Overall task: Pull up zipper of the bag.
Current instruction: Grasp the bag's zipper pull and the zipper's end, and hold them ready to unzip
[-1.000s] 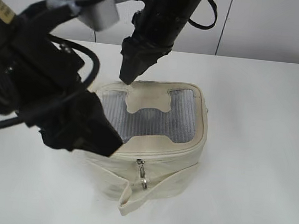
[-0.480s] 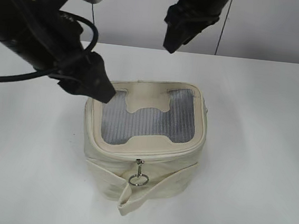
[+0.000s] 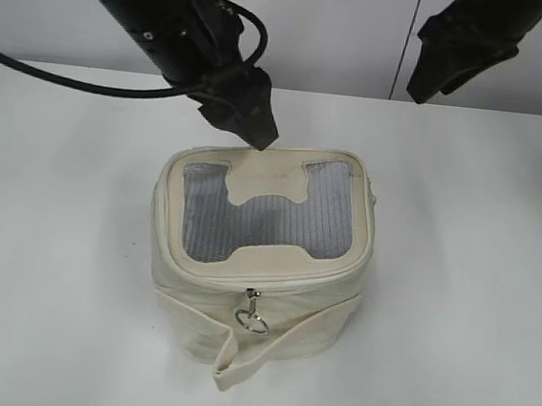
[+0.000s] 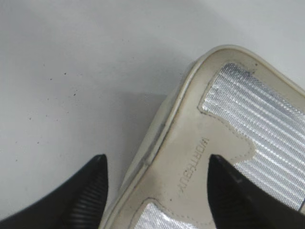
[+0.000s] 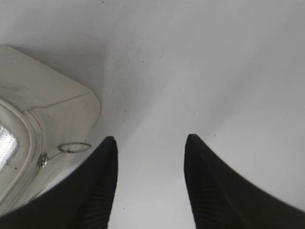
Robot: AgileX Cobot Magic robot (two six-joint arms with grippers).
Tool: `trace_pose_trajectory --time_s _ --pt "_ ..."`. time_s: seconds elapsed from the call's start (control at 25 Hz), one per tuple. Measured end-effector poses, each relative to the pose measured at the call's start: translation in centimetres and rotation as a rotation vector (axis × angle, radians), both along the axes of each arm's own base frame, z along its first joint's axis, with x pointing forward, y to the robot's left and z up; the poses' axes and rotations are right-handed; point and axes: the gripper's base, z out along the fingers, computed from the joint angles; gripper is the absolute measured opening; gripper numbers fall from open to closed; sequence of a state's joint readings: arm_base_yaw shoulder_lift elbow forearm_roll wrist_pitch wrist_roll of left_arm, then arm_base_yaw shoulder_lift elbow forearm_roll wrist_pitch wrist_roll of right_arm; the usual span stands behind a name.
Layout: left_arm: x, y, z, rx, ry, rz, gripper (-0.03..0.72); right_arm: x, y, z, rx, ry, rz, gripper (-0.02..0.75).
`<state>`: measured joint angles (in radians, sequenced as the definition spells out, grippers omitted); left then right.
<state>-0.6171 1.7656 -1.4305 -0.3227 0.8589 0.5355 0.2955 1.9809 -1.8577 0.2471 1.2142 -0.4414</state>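
Observation:
The cream bag [image 3: 271,304] stands in the middle of the white table, its grey mesh lid facing up. The zipper [image 3: 288,274] runs round the lid rim. One silver slider with a ring [image 3: 256,322] hangs at the front. My left gripper [image 3: 258,133] is open and empty just above the lid's back edge; in the left wrist view [image 4: 156,160] its jaws straddle the lid rim [image 4: 164,129] without touching it. My right gripper [image 3: 423,86] is open and empty, high at the back right. In the right wrist view [image 5: 150,140] it hangs over bare table, next to a second slider ring [image 5: 75,147].
The white table [image 3: 473,299] extends around the bag on all sides. The loose cream strap [image 3: 236,363] droops at the bag's front. A pale wall with a dark vertical seam [image 3: 400,62] stands behind the table.
My left arm has swung from the bag's front left up and round to its back edge. My right arm has pulled away from the lid to the upper right. The front ring swung.

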Motion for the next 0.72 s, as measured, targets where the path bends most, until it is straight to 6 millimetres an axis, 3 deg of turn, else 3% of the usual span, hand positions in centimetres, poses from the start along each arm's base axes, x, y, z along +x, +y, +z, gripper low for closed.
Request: trace_pose_trajectory --time_s 0.44,0.72 --pt "4.1 -4.1 -0.9 0.015 0.086 -0.180 0.500 -3.6 -1.8 -3.2 -0.041 0.149 0.025 0.348" --pt "6.2 -6.1 -1.8 0.003 0.135 -0.232 0.500 -4.0 -1.9 -3.5 -0.038 0.163 0.034 0.346"
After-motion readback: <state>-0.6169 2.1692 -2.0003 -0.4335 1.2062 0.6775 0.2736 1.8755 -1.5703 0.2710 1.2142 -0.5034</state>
